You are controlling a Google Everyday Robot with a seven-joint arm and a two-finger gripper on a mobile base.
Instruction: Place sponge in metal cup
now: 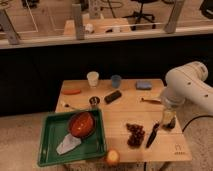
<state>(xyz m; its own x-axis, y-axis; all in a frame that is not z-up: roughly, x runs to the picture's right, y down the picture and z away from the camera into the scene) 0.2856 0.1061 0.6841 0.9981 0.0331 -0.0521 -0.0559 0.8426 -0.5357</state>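
On the left part of the wooden table I see the small dark grey metal cup. It stands upright, just beside the back edge of the green plastic tray. Further right, near the back edge of the table, the small soft blue-grey sponge lies flat, well apart from the metal cup.

I think the sponge is light and squishy. It should not slip or break. I would pinch it from above, across its short sides, near the middle.

On the far right my gripper hangs high over the table, spread wide and holding nothing.
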